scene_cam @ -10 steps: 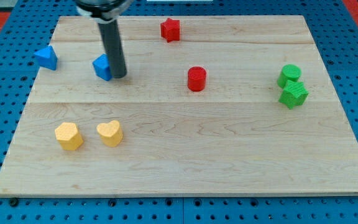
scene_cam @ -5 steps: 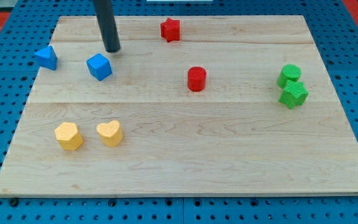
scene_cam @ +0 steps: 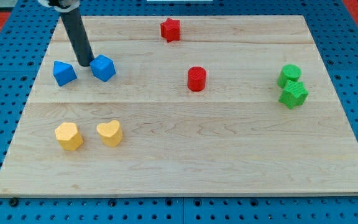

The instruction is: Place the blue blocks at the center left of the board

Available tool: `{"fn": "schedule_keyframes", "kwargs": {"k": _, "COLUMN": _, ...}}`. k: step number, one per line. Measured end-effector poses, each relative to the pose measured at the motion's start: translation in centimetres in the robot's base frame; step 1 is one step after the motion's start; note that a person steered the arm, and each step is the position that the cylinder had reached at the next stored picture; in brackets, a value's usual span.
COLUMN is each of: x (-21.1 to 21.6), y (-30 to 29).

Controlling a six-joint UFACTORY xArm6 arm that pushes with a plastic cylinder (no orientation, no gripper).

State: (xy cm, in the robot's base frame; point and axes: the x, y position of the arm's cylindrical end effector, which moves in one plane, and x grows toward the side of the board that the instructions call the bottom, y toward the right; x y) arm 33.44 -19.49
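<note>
Two blue blocks lie at the upper left of the wooden board (scene_cam: 185, 155). The left blue block (scene_cam: 64, 73) is wedge-like. The right blue block (scene_cam: 104, 68) is cube-like. My tip (scene_cam: 84, 64) stands between them, just above their line, close to both. The dark rod rises from it toward the view's top left.
A red star block (scene_cam: 170, 29) sits near the top edge and a red cylinder (scene_cam: 196, 79) at the centre. A yellow hexagon block and a yellow heart block (scene_cam: 68, 135) (scene_cam: 110, 132) lie at the lower left. A green cylinder (scene_cam: 289, 74) and a green star block (scene_cam: 294, 94) touch at the right.
My tip moved left and down, from above the cube-like block to between the two. The left blue block shifted right and down, closer to the right one, which barely moved.
</note>
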Motion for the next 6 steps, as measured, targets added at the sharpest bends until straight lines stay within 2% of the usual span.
{"fn": "schedule_keyframes", "kwargs": {"k": 1, "x": -1.5, "y": -3.2}}
{"fn": "schedule_keyframes", "kwargs": {"k": 2, "x": -2.8, "y": 7.2}}
{"fn": "schedule_keyframes", "kwargs": {"k": 3, "x": -0.2, "y": 13.4}}
{"fn": "schedule_keyframes", "kwargs": {"k": 4, "x": 1.1, "y": 10.2}}
{"fn": "schedule_keyframes", "kwargs": {"k": 5, "x": 1.1, "y": 3.3}}
{"fn": "schedule_keyframes", "kwargs": {"k": 6, "x": -0.2, "y": 2.5}}
